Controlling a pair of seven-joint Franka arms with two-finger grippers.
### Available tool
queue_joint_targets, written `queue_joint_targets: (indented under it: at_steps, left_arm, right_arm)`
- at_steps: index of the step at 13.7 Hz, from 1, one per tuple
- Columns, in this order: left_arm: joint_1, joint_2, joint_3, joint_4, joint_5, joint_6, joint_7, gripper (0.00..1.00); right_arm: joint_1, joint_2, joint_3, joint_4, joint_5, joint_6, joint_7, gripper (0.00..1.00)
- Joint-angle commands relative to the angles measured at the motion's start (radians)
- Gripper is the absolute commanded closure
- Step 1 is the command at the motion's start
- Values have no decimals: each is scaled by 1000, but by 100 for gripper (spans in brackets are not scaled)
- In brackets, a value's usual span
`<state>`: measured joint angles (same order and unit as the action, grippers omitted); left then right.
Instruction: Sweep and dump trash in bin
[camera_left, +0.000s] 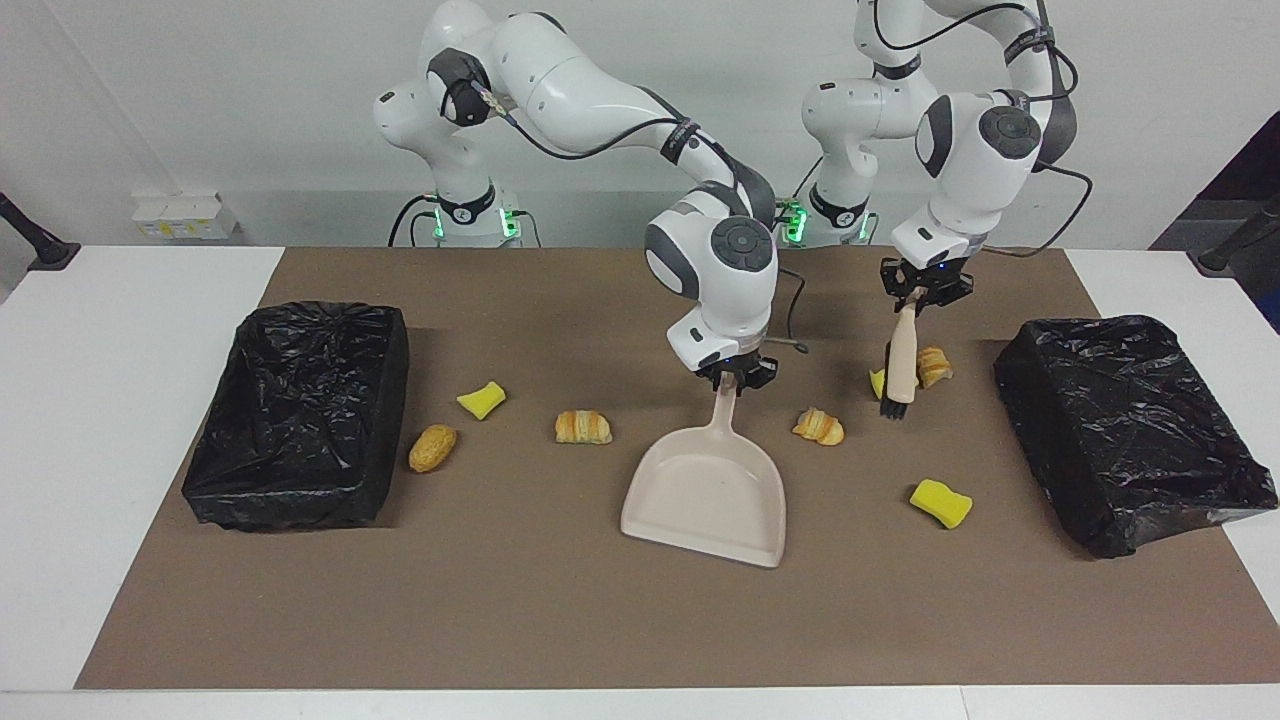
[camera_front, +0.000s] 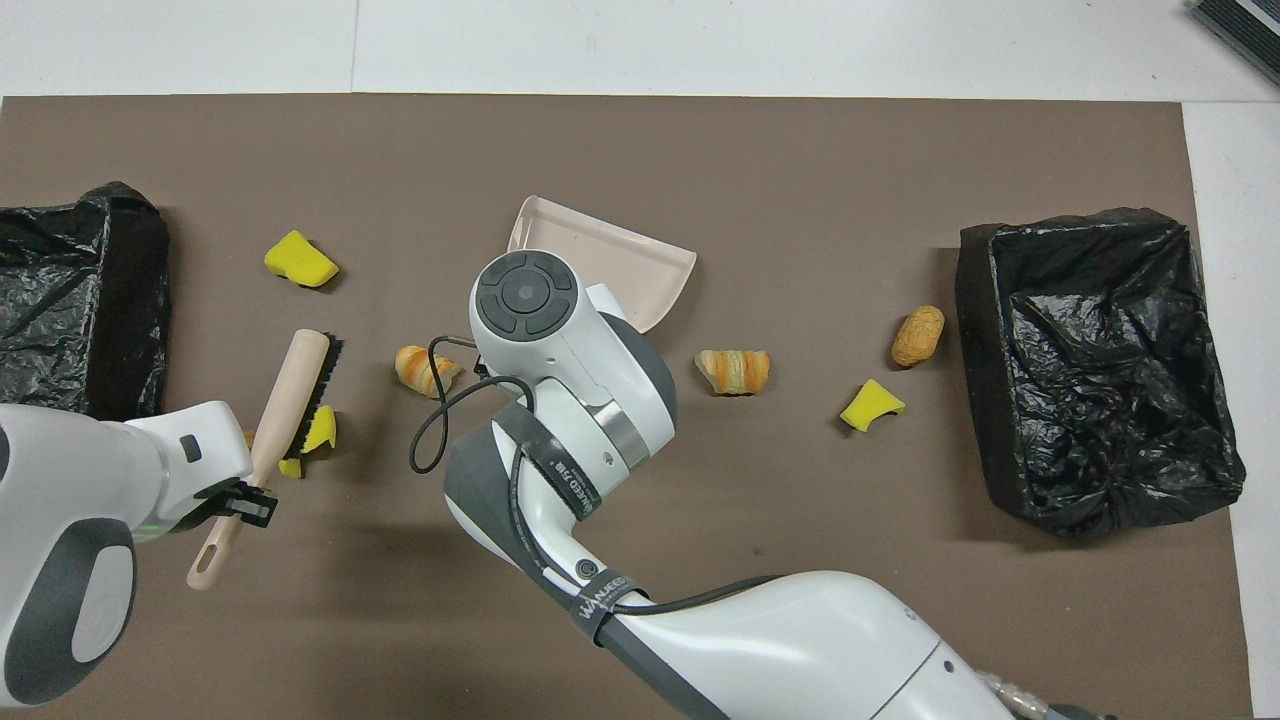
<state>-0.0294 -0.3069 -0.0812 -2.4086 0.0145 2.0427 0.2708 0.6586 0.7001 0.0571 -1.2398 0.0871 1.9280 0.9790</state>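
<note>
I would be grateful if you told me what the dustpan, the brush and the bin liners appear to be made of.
The dustpan looks like moulded plastic: one smooth, matte beige piece with thin raised walls. The brush seems to have a pale wooden handle, though it may be plastic, with short dark bristles. The bin liners look like thin black plastic film, crinkled and glossy where light catches the folds.

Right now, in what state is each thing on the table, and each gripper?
dustpan: empty, handle in right gripper, still closing.
brush: held bristles down by left gripper, shut.
trash pieces: scattered on the mat, unswept.
two black-lined bins: open, no trash seen inside.
</note>
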Motion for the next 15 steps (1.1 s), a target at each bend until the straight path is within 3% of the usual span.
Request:
queue_joint_targets:
  at_steps: [1, 6, 10, 15]
  left_arm:
    - [35, 31, -9, 49, 15, -15, 13, 100]
    - [68, 129, -8, 182, 21, -35, 10, 100]
    - [108, 207, -8, 287, 50, -35, 18, 100]
    - [108, 255, -8, 295, 62, -12, 18, 100]
  right_arm:
    - [-10, 9, 17, 20, -53, -1, -39, 100]
    - [-63, -85, 17, 17, -63, -104, -440, 100]
    - [-180, -131, 32, -4, 12, -159, -1052, 100]
    - [-221, -145, 30, -18, -19, -208, -1326, 100]
